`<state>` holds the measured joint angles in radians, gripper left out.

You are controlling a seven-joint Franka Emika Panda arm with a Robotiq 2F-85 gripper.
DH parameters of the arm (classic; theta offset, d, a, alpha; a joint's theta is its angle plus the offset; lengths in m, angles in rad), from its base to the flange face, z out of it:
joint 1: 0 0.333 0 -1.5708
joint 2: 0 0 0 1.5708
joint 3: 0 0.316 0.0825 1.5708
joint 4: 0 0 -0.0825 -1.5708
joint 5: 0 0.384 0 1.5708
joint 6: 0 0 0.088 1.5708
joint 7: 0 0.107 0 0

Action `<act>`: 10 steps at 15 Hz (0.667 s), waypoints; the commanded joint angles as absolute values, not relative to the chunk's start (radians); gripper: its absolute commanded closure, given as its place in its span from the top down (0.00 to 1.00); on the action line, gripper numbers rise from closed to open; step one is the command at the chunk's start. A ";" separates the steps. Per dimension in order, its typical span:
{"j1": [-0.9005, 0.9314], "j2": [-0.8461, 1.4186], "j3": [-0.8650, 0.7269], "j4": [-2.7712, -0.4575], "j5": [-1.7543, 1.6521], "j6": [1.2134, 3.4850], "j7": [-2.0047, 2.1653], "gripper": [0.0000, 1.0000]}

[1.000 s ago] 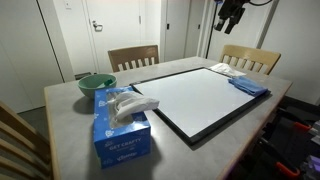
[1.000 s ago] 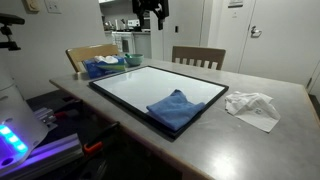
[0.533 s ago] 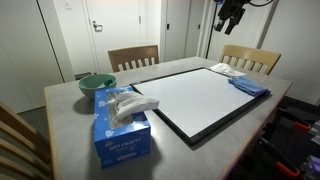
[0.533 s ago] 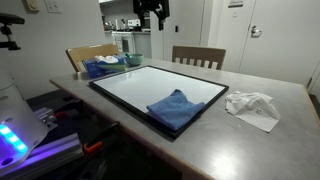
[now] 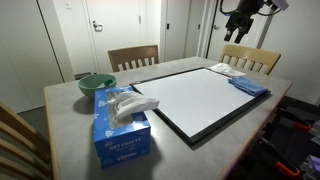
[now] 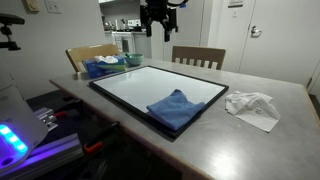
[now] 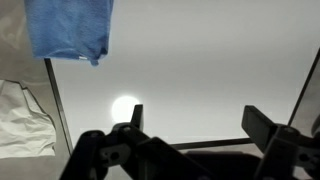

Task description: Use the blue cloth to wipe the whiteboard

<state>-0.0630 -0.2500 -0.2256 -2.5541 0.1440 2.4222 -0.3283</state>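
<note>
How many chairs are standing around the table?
3, seen in an exterior view: bowl-side chair and cloth-side chair beyond the table, near chair at the picture's lower edge. Others may be hidden.

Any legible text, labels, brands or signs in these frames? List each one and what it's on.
Only the tissue box can be read at this resolution.
Tissue box: white print on the front face, reads "GET CRAFTY".
Wall sign: blurred, unreadable.
Whiteboard: blank, no writing visible.
Blue cloth: no label visible.
</note>
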 commanded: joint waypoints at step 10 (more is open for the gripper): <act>-0.182 -0.121 -0.243 -2.533 -0.049 2.432 -0.267 1.00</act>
